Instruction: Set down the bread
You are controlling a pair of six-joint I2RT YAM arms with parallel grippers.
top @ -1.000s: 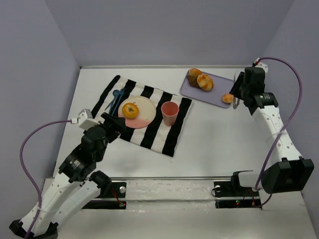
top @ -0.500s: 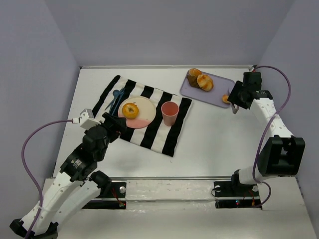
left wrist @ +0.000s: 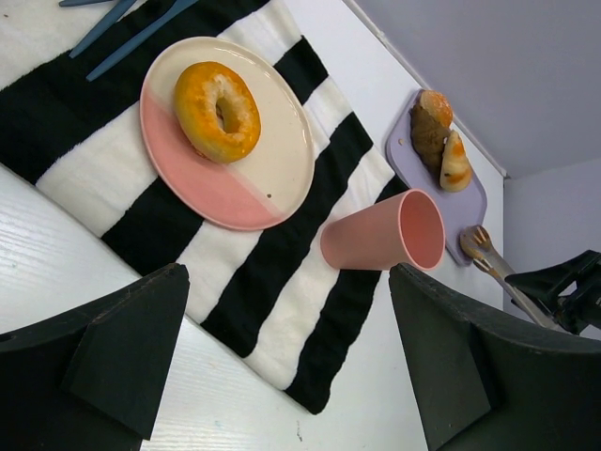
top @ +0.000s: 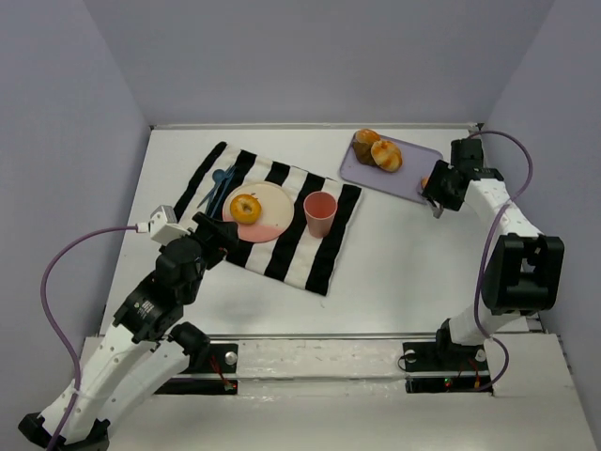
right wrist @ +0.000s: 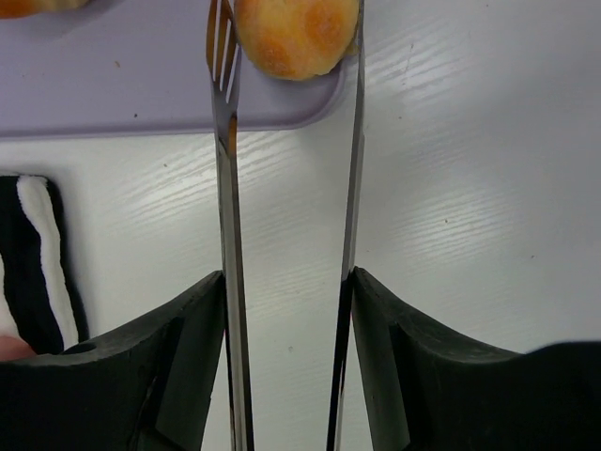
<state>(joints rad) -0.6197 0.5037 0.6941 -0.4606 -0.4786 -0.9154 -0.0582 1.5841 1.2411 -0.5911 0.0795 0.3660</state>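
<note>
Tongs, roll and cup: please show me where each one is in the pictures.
tongs (right wrist: 229,235), right wrist view, on the left blade.
roll (right wrist: 296,33), right wrist view, on its brown top.
cup (left wrist: 368,247), left wrist view, on its outer wall.

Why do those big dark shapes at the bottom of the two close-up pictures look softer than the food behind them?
Left wrist view: the left pincer is nearest the lens, so its fingers look soft-edged, while the bagel is crisp. Right wrist view: likewise for the right pincer; the tongs it grips mirror the orange bread roll. Top view: even light, faint shadows.
</note>
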